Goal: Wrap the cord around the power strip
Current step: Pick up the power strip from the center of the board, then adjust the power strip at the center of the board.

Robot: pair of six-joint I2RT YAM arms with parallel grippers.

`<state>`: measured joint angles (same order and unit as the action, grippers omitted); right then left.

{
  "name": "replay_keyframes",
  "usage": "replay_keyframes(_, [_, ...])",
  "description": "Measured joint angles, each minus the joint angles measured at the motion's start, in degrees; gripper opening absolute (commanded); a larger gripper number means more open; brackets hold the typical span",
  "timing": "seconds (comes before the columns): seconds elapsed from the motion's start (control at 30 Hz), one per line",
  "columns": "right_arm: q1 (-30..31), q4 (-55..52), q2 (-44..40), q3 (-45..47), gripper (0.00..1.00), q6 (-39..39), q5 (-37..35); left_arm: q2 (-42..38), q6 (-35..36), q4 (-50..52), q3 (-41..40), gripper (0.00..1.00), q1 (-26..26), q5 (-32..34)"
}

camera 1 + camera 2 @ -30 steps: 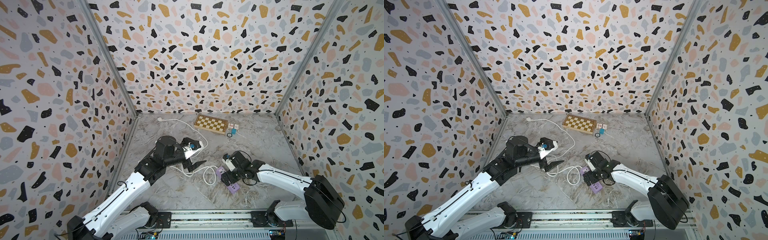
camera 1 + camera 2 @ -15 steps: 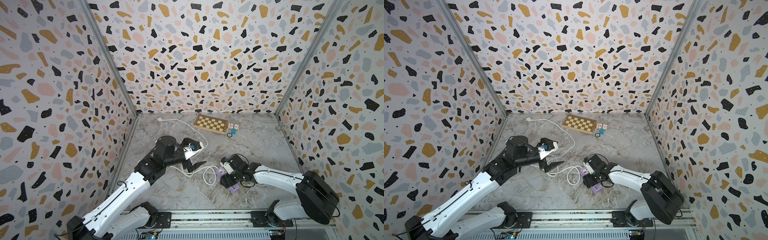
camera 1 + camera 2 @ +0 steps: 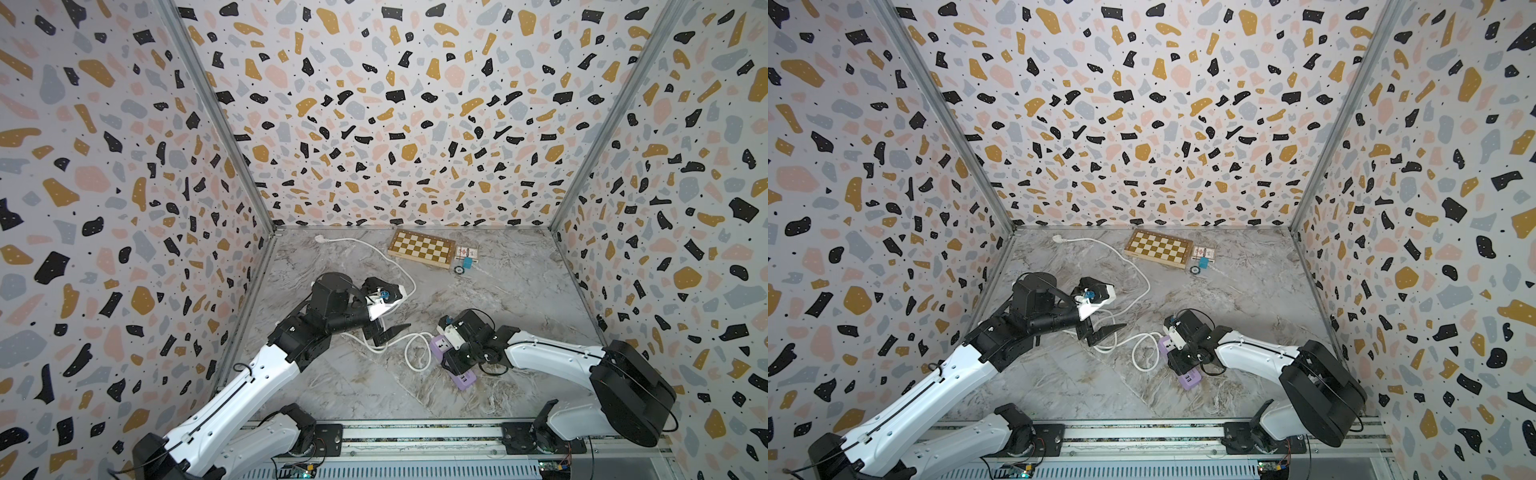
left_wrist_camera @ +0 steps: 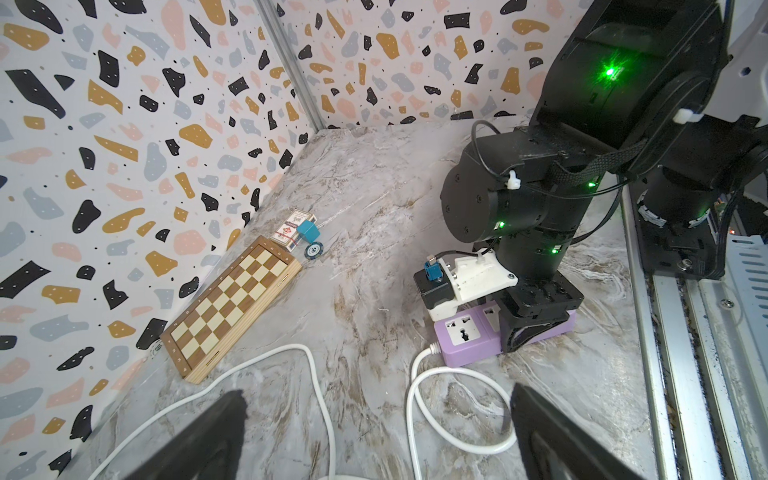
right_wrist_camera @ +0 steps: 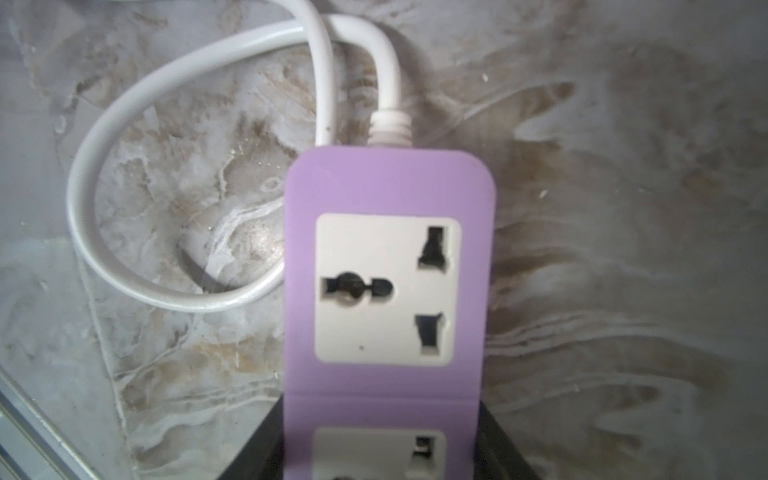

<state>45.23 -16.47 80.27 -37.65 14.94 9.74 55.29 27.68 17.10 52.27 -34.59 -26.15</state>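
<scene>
Strip (image 3: 439, 345) by the bench's (image 3: 519, 299) front edge.
Cord (image 5: 81, 199) loops left of it, then runs to the back-left corner; chessboard (image 3: 422, 248) at back edge.

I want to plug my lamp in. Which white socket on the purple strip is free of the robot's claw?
The socket beside where the cord comes out; it shows whole. The other socket lies between the jaws of the right gripper.

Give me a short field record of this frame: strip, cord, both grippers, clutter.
power strip: lying flat, sockets up
cord: unwrapped, looped beside the power strip; plug far at the back
left gripper: open, over the cord
right gripper: jaws astride the power strip's middle; grip unclear
clutter: chessboard at the back
</scene>
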Motion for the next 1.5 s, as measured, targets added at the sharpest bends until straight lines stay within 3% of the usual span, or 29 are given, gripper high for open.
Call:
replay_keyframes(0.17, [0.15, -2.91, -0.02, -4.61, 0.42, -3.78, -0.02, -1.86, 0.11, 1.51, -0.09, 0.99, 0.00, 2.62])
replay_keyframes(0.23, [0.15, -3.50, -0.04, -8.15, 0.32, -6.91, 0.11, -2.82, 0.02, 1.81, -0.31, 0.99, 0.00, 3.65])
replay_keyframes(0.43, [-0.31, -2.58, -0.72, -16.11, 0.33, -20.44, 3.69, -5.18, 0.15, 2.93, -1.36, 0.99, 0.00, 3.80])
replay_keyframes(0.73, [-1.20, -6.21, -5.18, -17.16, 0.39, -38.36, 11.10, -6.54, 1.97, 5.68, -3.52, 1.00, 0.00, -1.70])
replay_keyframes(0.97, [-1.25, -6.10, -13.09, -15.28, 0.39, -48.94, 16.65, -6.49, 3.80, 5.57, -5.92, 0.93, 0.00, -7.98])
replay_keyframes(1.13, [-1.25, -6.12, -14.97, -14.43, 0.39, -52.35, 18.82, -3.10, 4.31, 4.20, -5.70, 0.84, -0.09, -10.60])
replay_keyframes(1.33, [-0.96, -6.84, -13.94, -14.45, 0.37, -53.88, 19.23, 1.33, 4.98, 3.67, -4.13, 0.82, -1.81, -11.93])
replay_keyframes(1.5, [-0.81, -7.26, -13.77, -14.45, 0.38, -54.03, 19.65, 2.23, 5.84, 3.21, -3.76, 0.74, -3.58, -12.15])
